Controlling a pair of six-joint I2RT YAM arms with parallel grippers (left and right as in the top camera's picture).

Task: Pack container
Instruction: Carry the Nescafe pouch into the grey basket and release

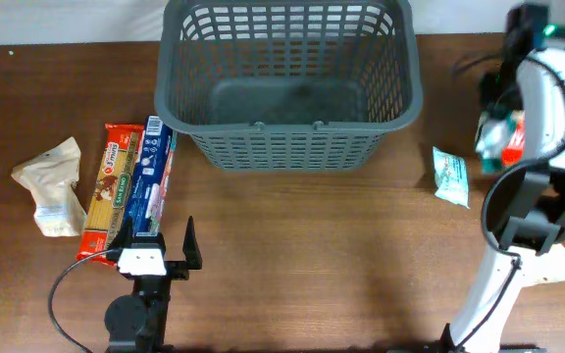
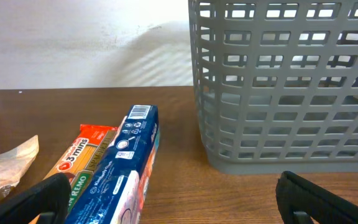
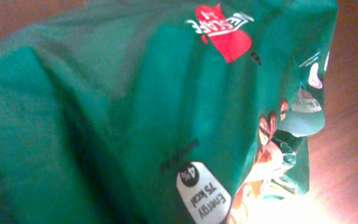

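Note:
The dark grey lattice container [image 1: 287,147] stands at the back middle of the table and looks empty; its slotted wall fills the right of the left wrist view [image 2: 278,93]. My left gripper [image 1: 157,247] is open and empty near the front left [image 2: 173,199], with its left finger beside the near end of a blue packet [image 1: 150,176] [image 2: 120,180]. My right gripper [image 1: 503,132] is at the far right on a green and red snack packet [image 1: 506,142]. That packet fills the right wrist view [image 3: 135,112] and hides the fingers.
An orange pasta packet [image 1: 111,186] [image 2: 82,158] lies left of the blue one, and a beige bag [image 1: 52,186] lies further left. A small pale green packet [image 1: 450,176] lies right of the container. A white item [image 1: 562,265] sits at the right edge.

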